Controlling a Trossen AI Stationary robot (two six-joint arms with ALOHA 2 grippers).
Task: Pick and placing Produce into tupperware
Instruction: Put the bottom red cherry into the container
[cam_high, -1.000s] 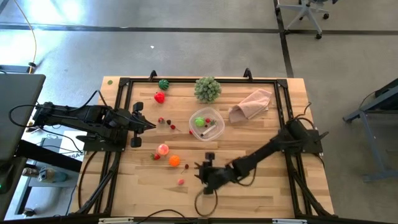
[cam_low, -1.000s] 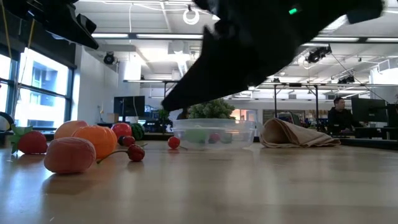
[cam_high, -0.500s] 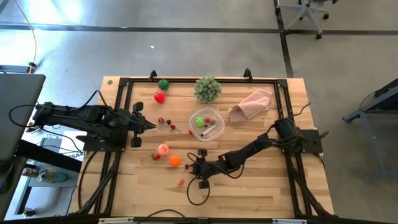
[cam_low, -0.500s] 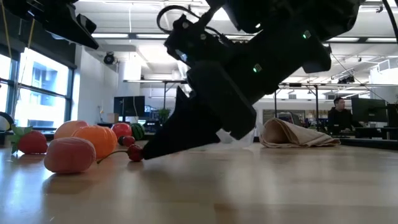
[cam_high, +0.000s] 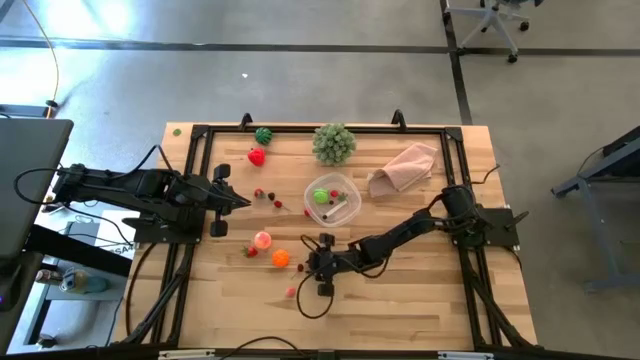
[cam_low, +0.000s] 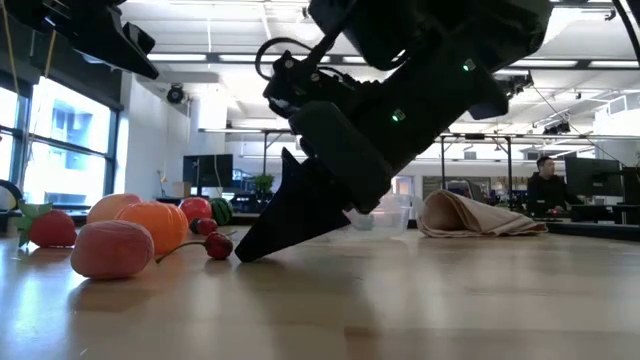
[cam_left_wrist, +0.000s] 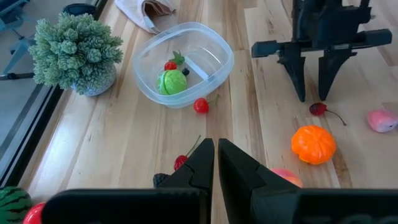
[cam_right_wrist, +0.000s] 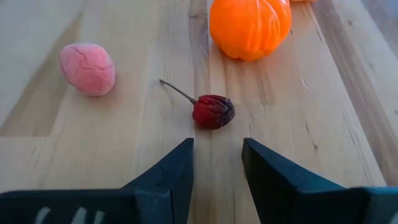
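Note:
My right gripper stands open low over the table, its fingertips just short of a dark red cherry with a stem. Both also show in the left wrist view, the right gripper and the cherry. An orange piece and a pink piece lie on the wood either side of the cherry. The clear tupperware sits at mid table with a green piece and a small red one inside. My left gripper waits shut above the table's left side.
A pale green leafy ball and a pink cloth lie toward the far edge. A watermelon piece and a red fruit sit at the far left. Small red pieces lie left of the tupperware, with bare wood near the front edge.
My right gripper has moved a little toward the far edge. It has sunk until its fingertips are close to the wood by the cherry. The produce has stayed in place.

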